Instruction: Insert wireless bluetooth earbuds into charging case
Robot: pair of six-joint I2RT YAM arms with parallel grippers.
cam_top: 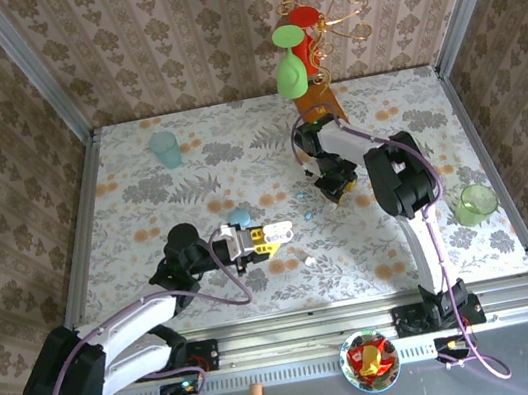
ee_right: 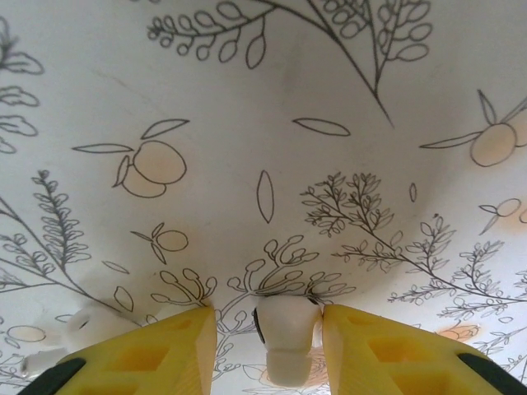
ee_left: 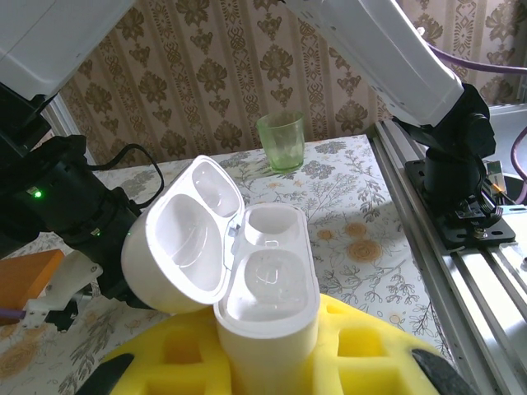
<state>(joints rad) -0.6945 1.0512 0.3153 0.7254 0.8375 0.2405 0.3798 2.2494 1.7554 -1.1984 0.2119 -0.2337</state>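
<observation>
Holding the open white plastic pebble-shaped charging case (ee_left: 265, 280), both wells empty, the left fingers (ee_left: 366, 346) were clamped on it while the right fingers (ee_right: 148, 362) stood narrow around one tiny white glossy earbud (ee_right: 286, 341) lying on the floral surface (ee_right: 263, 123), none inserted yet.

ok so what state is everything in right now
charging case: lid open, both wells empty
left gripper: shut on charging case
right gripper: open, straddling earbud
earbud: between the pads, gap on one side
green cup: upright
</observation>
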